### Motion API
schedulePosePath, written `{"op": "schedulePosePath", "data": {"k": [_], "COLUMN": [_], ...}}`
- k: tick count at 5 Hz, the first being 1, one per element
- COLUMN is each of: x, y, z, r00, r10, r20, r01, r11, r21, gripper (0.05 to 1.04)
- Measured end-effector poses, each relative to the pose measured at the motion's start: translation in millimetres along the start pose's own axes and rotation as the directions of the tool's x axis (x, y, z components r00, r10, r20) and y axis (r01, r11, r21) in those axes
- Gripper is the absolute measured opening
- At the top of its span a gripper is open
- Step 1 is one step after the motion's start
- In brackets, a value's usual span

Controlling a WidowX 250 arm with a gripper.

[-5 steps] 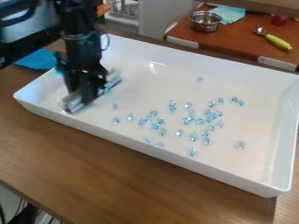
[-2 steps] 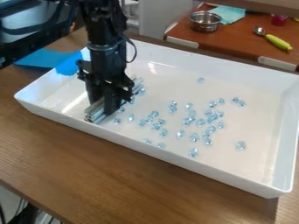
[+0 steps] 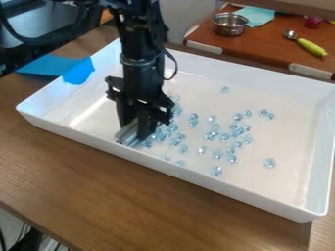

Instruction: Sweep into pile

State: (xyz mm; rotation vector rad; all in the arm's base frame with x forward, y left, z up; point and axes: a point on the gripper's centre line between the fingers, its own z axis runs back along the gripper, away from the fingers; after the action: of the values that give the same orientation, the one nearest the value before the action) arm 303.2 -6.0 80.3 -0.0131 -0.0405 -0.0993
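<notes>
Wood-grain table spreads under your big white tray, and behind it you have a reddish-brown counter with a metal pot, a pale blue cloth, a red item and a spoon with a yellow-green handle. Closer in, a bright blue sheet laps over the tray's left wall, well to the left of where you're working. Your gripper hangs down into the left part of the tray, its fingers closed on a silvery bar that sits low, just inside the near wall. The arm hides part of the bar and some of the tray behind it, and a black cable loops out on its right. Your clear bluish beads lie scattered over the tray's middle, several of them right beside the bar and gripper, with a lone bead toward the far wall and another off to the right.
</notes>
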Motion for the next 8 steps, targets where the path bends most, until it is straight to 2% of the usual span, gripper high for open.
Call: {"op": "schedulePosePath", "data": {"k": [1, 2, 3, 5, 7, 8], "x": [1.2, 1.5, 1.6, 0.4, 6.6, 9.9], "y": [-28.6, -36.9, -63.5, -100.8, -144.7, -159.6], "z": [0.1, -0.1, -0.4, -0.9, 1.0, 8.3], "r00": [1.0, 1.0, 1.0, 1.0, 0.998, 0.997], "r10": [-0.008, 0.016, -0.026, -0.029, -0.003, 0.014], "r20": [-0.015, -0.024, -0.014, -0.011, -0.058, -0.078], "r01": [0.008, -0.017, 0.025, 0.028, -0.005, -0.027], "r11": [1.0, 0.999, 0.998, 0.997, 0.991, 0.986], "r21": [-0.02, -0.031, -0.048, -0.074, -0.133, -0.163], "gripper": [0.373, 0.373, 0.373, 0.373, 0.373, 0.373]}}
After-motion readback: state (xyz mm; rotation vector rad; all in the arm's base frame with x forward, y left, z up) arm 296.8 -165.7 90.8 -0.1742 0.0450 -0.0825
